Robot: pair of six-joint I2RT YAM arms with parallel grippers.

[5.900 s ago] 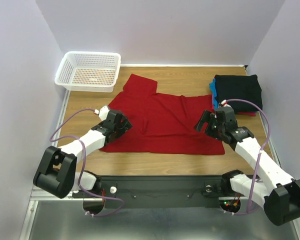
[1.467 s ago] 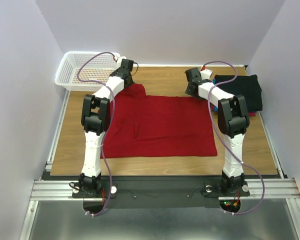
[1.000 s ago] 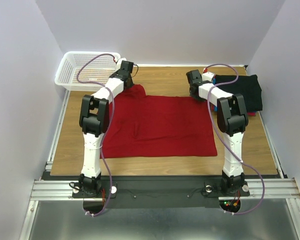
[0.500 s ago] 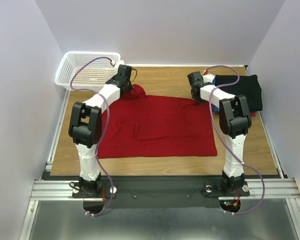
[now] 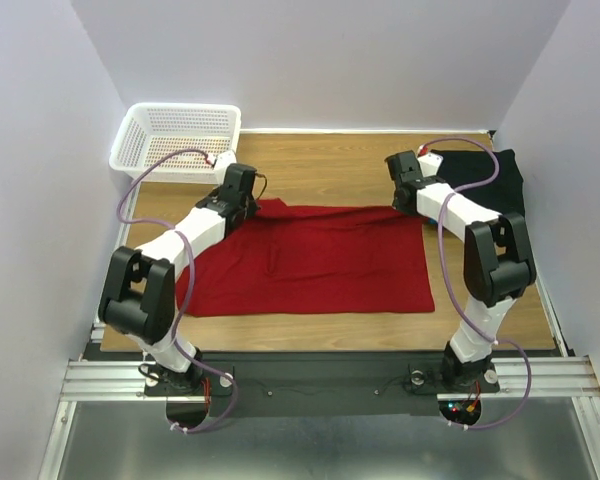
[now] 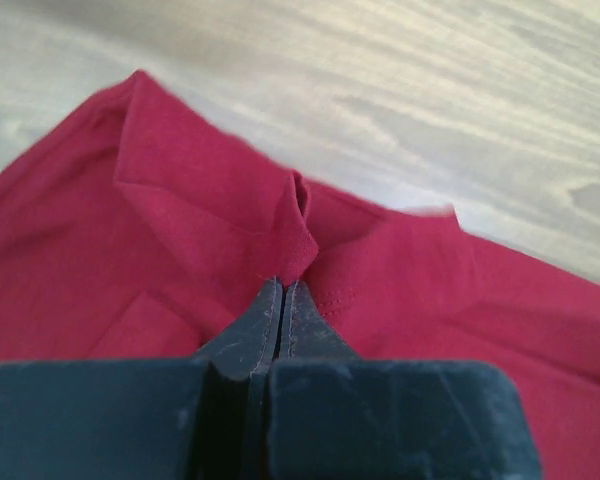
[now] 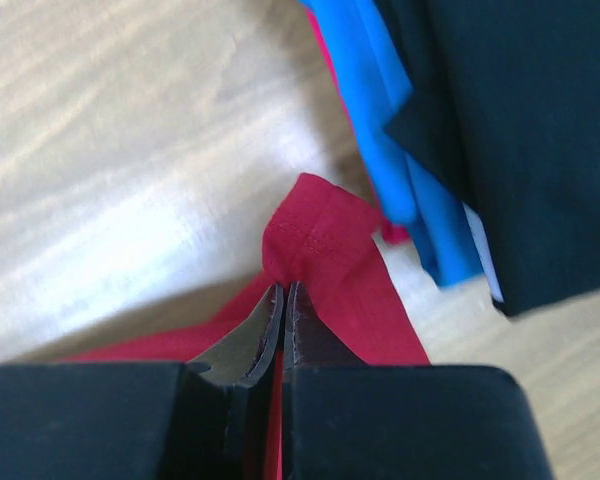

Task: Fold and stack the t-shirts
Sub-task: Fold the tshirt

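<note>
- Red soft-cloth short-sleeved t-shirt [image 5: 310,262]: lies spread on the wooden table top [image 5: 330,160], nearer the arm bases than the white plastic lattice basket [image 5: 165,172] and off to its right. Not touching it.
- L gripper [image 5: 251,203]: jaws closed, pinching a bunched ridge at the t-shirt's far edge (wrist view, tips at [image 6: 282,290]). This is the grasp closest to the basket, just on its near-right side.
- R gripper [image 5: 404,205]: jaws closed on a stitched far corner of the t-shirt (wrist view, tips at [image 7: 282,292]). Sits at the cloth's end away from the basket.
- Stack of folded shirts: black rectangle on top [image 5: 485,180], blue layer [image 7: 380,120] under it, and a pink-red sliver showing beneath. Same far strip of table as the basket but at the opposite side, well apart from it.
- Step in hand (judged): second fold. Both far corners are gripped and the near hem lies flat; one lengthwise fold already laid.
- Next move calls for: both arms lifting together and keeping the held edge taut and level. Carry it away from the basket's row toward the near hem, match edge to edge, then let go. Uneven pull would skew the fold.
- Orientation: long axis runs L–R, parallel to the basket's long front wall. The end nearer the basket tapers and looks rumpled; the other end is square. Neck points toward the basket end.
</note>
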